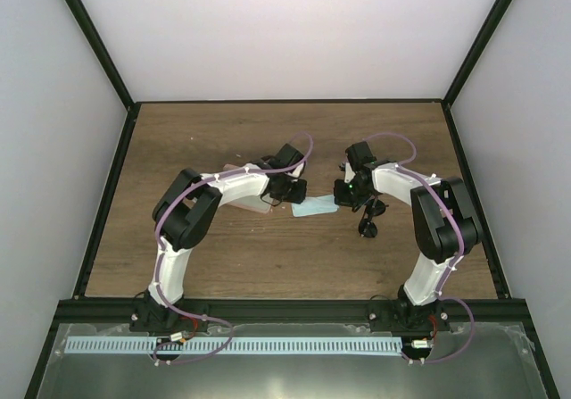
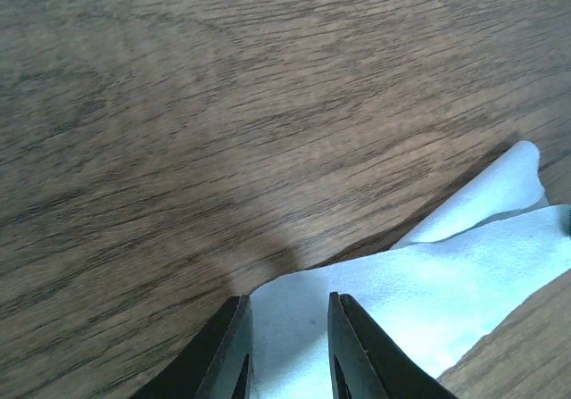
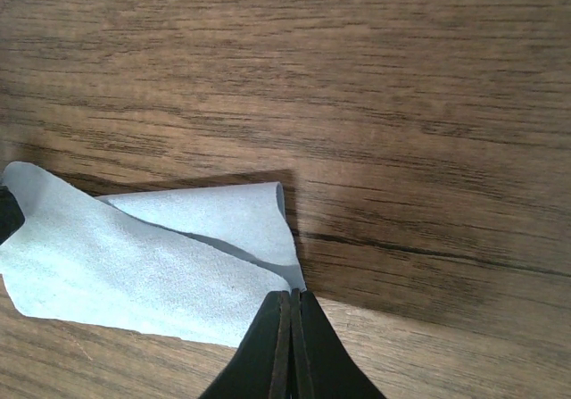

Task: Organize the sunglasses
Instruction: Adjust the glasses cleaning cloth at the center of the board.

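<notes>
Pinching a corner of the light blue cloth (image 3: 134, 256), the right gripper (image 3: 292, 314) has its fingers pressed tight, while the left gripper (image 2: 287, 345) straddles the opposite edge with fingers spread. The sunglasses (image 1: 367, 227) lie on the table (image 1: 268, 140) just right of the cloth. Left should clamp firmly first, then both lift evenly, keeping the cloth taut.

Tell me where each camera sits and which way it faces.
Top external: above and behind the bases, looking down on the table; both arms show.
Left wrist: low over the table, facing the blue cloth; left gripper fingers, parted, frame it.
Right wrist: low, facing the cloth; right gripper fingers meet at its corner.
Shared: all three show the cloth.
</notes>
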### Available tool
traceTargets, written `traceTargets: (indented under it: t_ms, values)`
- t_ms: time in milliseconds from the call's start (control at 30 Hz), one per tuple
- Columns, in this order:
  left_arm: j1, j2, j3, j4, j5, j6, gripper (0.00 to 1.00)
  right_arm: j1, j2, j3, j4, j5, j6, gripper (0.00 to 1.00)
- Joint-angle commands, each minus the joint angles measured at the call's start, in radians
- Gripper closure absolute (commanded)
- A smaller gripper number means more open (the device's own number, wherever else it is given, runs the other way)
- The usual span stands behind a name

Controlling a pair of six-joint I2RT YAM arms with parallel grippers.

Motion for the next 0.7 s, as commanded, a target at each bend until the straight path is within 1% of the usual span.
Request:
traceTargets:
  t_ms: [0, 33, 133, 200, 367, 667]
  values:
    - [-0.005, 0.021, -0.021, -0.019, -0.025, 0.000, 0.73, -0.008, -0.011, 0.008, -0.005, 0.006, -0.012, 0.99]
    - [-0.005, 0.023, -0.023, -0.019, -0.026, 0.000, 0.73, -0.009, -0.011, 0.008, -0.004, 0.004, -0.012, 0.99]
    - [-0.005, 0.039, -0.009, -0.036, -0.027, -0.002, 0.88, -0.008, -0.014, 0.007, -0.003, 0.002, -0.011, 0.99]
    - [-0.006, 0.041, -0.001, -0.037, -0.023, -0.001, 0.92, -0.008, -0.015, 0.004, -0.002, 0.002, -0.011, 0.99]
    - [-0.006, 0.046, 0.017, -0.038, -0.012, 0.000, 0.96, -0.008, -0.016, 0.002, 0.001, -0.002, -0.012, 0.99]
    - [-0.007, 0.008, 0.048, -0.041, -0.014, -0.005, 0.96, -0.010, -0.026, 0.008, -0.004, -0.002, -0.012, 0.99]
